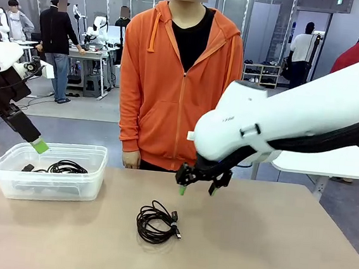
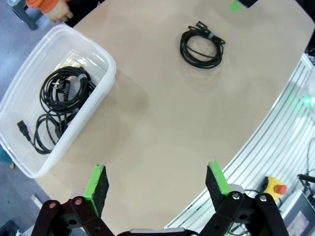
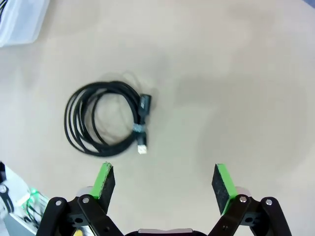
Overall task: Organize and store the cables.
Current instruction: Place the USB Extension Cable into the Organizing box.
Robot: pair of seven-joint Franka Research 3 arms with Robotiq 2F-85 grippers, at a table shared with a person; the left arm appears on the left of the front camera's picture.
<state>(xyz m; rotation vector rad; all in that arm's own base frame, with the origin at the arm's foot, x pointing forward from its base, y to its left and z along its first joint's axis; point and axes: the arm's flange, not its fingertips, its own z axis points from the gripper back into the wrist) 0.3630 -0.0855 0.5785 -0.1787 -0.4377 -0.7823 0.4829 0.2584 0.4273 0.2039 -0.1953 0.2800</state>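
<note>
Tabletop: beige, wide, a person in an orange hoodie standing at the far edge, 12 o'clock.

Clear plastic bin at 9 o'clock in front view. Already holding stored cables, at least two black coils, one with a plug end lying toward the bin wall.

Right arm reaching across from 3 o'clock; right gripper hovering above the tabletop, jaws wide and empty, green pads apart.

Left gripper poised over the bin's back rim at 9 o'clock, tilted, jaws wide, holding nothing.

Loose cable lying coiled on the tabletop near centre, at about 7 o'clock from the right gripper and clear of it. Bound at one side by a small tie, plug ends beside the tie.

Step judged in hand: one coil left to store, right gripper above it and not yet gripping. Next move probably calls for shifting toward the coil, descending, closing across the bundled strands near the tie, then carrying to the bin.

Right wrist view gives the tie and light connector tip, also visible from the front. Left wrist view looks down into the bin, giving coil count and layout that the front view blurs through the wall.
</note>
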